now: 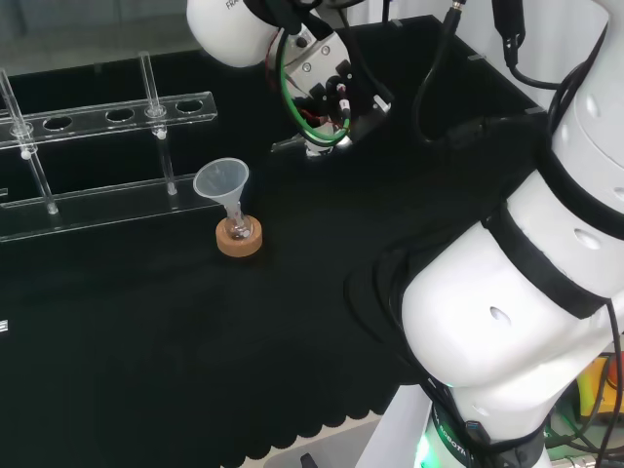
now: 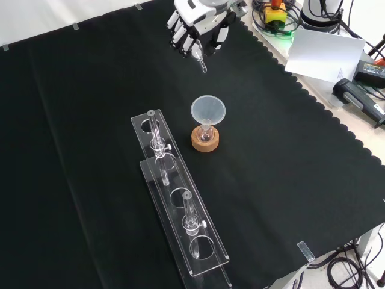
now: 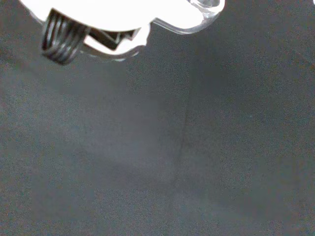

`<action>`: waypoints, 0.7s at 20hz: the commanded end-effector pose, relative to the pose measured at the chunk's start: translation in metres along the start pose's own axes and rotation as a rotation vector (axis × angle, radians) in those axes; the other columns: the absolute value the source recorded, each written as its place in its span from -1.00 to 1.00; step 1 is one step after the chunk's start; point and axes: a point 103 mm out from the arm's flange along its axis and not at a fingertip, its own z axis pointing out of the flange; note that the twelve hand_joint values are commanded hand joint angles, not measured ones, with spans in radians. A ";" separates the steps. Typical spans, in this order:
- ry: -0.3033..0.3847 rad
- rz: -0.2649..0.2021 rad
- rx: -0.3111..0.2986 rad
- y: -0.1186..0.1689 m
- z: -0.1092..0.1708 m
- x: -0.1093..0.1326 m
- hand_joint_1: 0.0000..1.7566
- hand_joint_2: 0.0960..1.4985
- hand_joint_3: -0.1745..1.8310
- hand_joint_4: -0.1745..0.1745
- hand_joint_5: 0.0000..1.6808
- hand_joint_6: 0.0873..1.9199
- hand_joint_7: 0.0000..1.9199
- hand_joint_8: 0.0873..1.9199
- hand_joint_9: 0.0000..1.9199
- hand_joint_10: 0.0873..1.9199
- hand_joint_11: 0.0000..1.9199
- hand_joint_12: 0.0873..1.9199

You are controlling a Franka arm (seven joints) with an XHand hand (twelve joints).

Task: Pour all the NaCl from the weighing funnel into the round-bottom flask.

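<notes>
Black cloth covers the bench: the hand, fingers curled around a clear weighing funnel, hangs beyond the funnel-topped round-bottom flask.

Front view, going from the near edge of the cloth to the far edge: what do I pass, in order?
Clear rack with its glass tubes → cork ring carrying the flask and funnel → hand holding the weighing funnel by the far edge.

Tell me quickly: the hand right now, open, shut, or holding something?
Hand: shut on the weighing funnel, fingers curled round it, above the cloth and away from the flask's funnel.
</notes>
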 end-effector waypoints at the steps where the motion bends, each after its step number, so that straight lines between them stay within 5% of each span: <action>1: -0.013 -0.024 -0.021 -0.006 -0.015 0.008 0.31 -0.25 -0.20 1.00 0.71 -0.71 -0.23 -0.39 0.14 -0.78 -0.15 0.08; 14: -0.082 -0.062 -0.007 0.003 -0.029 0.036 0.31 -0.25 -0.20 1.00 0.70 -0.69 -0.23 -0.39 0.14 -0.79 -0.15 0.08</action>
